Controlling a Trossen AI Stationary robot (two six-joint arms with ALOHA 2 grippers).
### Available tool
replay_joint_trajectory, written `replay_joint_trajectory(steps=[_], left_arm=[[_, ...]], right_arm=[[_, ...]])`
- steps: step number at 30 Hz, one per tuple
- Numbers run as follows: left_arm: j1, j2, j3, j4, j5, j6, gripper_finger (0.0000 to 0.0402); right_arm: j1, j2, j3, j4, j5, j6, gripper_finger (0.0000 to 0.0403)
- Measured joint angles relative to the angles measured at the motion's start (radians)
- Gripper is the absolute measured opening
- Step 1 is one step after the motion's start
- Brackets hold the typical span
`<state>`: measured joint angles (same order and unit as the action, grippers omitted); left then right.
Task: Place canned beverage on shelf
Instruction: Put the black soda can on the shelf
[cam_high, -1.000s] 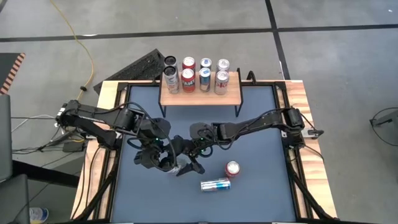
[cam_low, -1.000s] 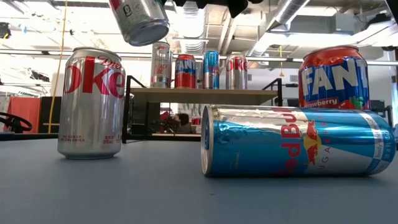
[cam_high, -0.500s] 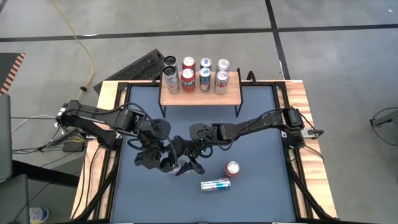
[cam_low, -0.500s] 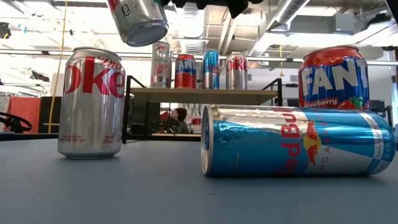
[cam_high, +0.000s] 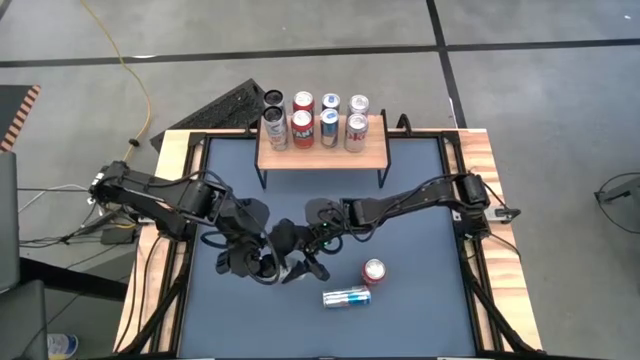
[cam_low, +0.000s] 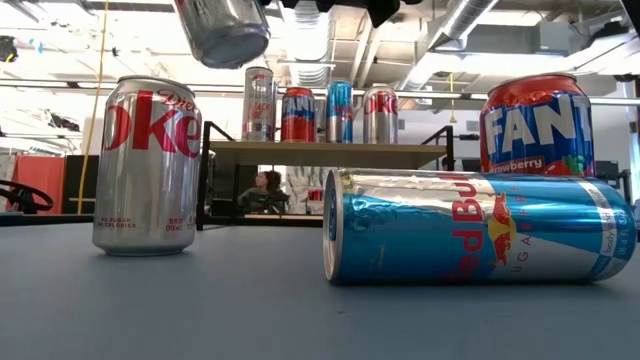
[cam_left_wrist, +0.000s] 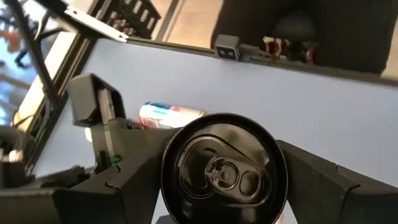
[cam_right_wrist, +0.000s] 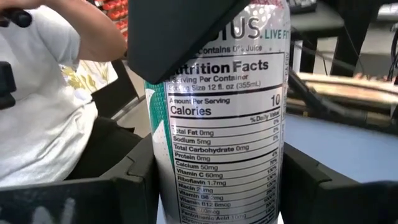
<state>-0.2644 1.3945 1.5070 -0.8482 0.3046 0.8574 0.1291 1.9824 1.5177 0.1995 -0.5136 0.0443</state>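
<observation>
Silver can (cam_low: 222, 30) airborne over counter (cam_high: 420, 230) centre, both claws on it: left claw (cam_high: 262, 268) clamped round its top, right claw (cam_high: 300, 258) just closed on its side. Handover likely; shelf (cam_high: 322, 155) at 12 o'clock.

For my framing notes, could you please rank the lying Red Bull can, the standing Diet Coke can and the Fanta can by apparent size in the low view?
1. Red Bull can
2. Diet Coke can
3. Fanta can, partly hidden behind the Red Bull can

Nearness to the camera affects this, so true sizes are unsure.
</observation>
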Motion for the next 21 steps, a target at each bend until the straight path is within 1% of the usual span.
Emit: replay_joint_trajectory(steps=[2,5,7,12,17,21], left_arm=[[-0.006,0.0,0.034,-0.018,-0.006,-0.051,0.0271],[-0.013,0.0,0.072,-0.048,-0.039,-0.089,0.0272],[-0.019,0.0,0.08,-0.057,-0.06,-0.103,0.0272],[-0.019,0.0,0.081,-0.056,-0.058,-0.137,0.0272],[-0.025,0.0,0.074,-0.048,-0.06,-0.091,0.0274],[-0.043,-0.001,0.074,-0.009,-0.109,-0.058,0.0275]], right_arm=[[0.0,-0.003,0.002,0.018,0.004,0.002,0.0216],[-0.002,-0.003,0.002,0.04,0.008,0.004,0.0216],[-0.008,-0.003,0.002,0.042,0.007,0.003,0.0216],[-0.008,-0.002,0.002,0.046,0.005,0.001,0.0216],[-0.009,-0.001,0.001,0.044,0.001,-0.003,0.0216],[-0.008,-0.001,0.0,0.043,-0.015,-0.003,0.0216]])
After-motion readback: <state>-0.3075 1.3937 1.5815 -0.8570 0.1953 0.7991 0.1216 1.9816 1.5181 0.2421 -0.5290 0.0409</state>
